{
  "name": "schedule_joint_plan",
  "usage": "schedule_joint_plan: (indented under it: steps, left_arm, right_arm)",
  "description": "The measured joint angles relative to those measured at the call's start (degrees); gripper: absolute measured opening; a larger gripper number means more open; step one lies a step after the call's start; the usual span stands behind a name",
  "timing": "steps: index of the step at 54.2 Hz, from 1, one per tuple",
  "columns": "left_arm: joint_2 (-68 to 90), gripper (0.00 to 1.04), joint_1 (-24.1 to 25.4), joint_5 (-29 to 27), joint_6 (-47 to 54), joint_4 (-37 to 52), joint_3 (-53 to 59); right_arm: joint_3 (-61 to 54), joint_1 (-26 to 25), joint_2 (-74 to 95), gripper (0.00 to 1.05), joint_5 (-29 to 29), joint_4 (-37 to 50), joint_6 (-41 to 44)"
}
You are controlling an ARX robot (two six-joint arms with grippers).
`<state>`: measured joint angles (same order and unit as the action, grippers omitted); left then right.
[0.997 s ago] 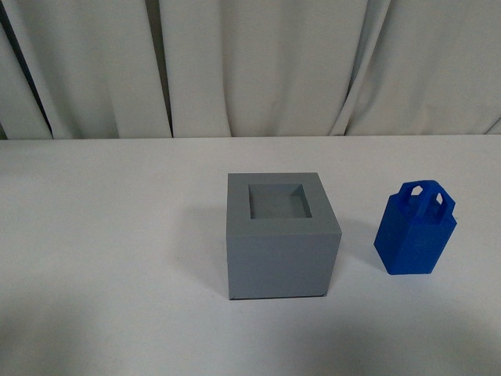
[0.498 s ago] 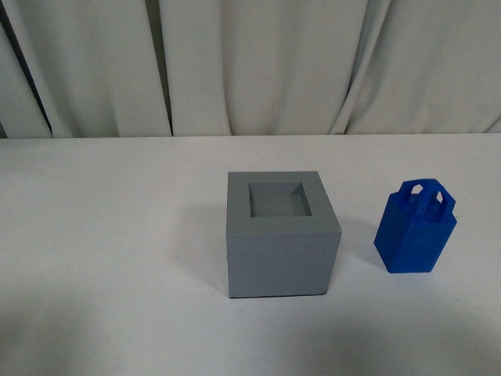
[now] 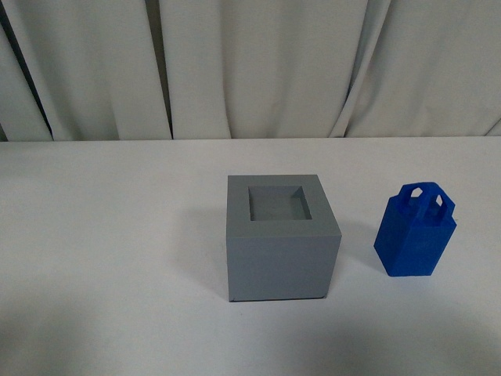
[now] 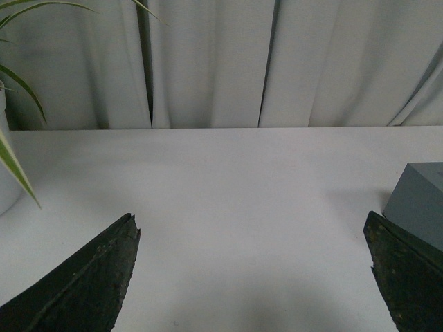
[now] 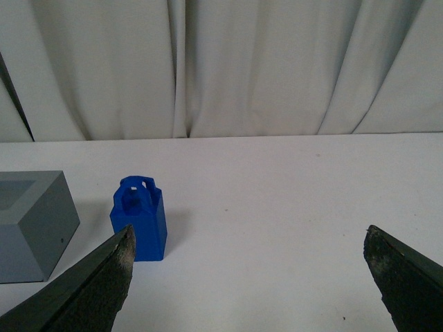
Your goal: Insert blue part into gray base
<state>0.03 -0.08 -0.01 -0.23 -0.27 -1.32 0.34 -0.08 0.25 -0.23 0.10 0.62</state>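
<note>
Curtains of pale cloth hang in folds behind the far edge of a white table. In the left wrist view, some thin green plant leaves come in at the side, and what they grow from I cannot tell. Only bare table surface lies between the two task objects, and also between each gripper and the objects.

I count one gray base, one blue part and two grippers, each with two dark fingers. The left gripper has its fingers spread wide apart with only white table between them. One corner of the gray base shows just beyond one finger. The right gripper is spread wide in the same way and grips nothing. The blue part and the gray base are farther away on the table, toward one of its fingers.

The gray base is a matte cube near the middle of the table, and a square recess in its top face shows a gray floor. The blue part stands upright on the table to the right of the base, near it but not touching. It is bright blue and narrower than the cube, with a tapered top and a handle loop.
</note>
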Motion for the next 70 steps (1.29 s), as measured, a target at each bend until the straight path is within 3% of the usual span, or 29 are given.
schedule_joint_plan:
  steps: [53,55,60,63,66,70]
  left_arm:
    - [0.00,0.99,0.00,0.00,0.00,0.00,0.00]
    - [0.00,0.99,0.00,0.00,0.02,0.00,0.00]
    - [0.00,0.99,0.00,0.17,0.02,0.00,0.00]
    - [0.00,0.99,0.00,0.07,0.00,0.00,0.00]
    - [0.00,0.99,0.00,-0.04,0.00,0.00,0.00]
    - [0.00,0.99,0.00,-0.04,0.00,0.00,0.00]
  right_arm:
    - [0.00,0.00,0.00,0.97,0.00,0.00,0.00]
    - [0.24,-0.79,0.70,0.97,-2.97,-0.90,0.70]
    - [4.31,-9.70,10.58,0.97,-29.09,-8.52,6.40]
    - [4.76,-12.20,15.61,0.97,-38.73,-8.63,8.83]
    - [4.76,-12.76,18.60,0.97,-44.76,-7.58,9.97]
    - [5.88,-12.26,21.66,0.97,-46.03,-5.81,11.23]
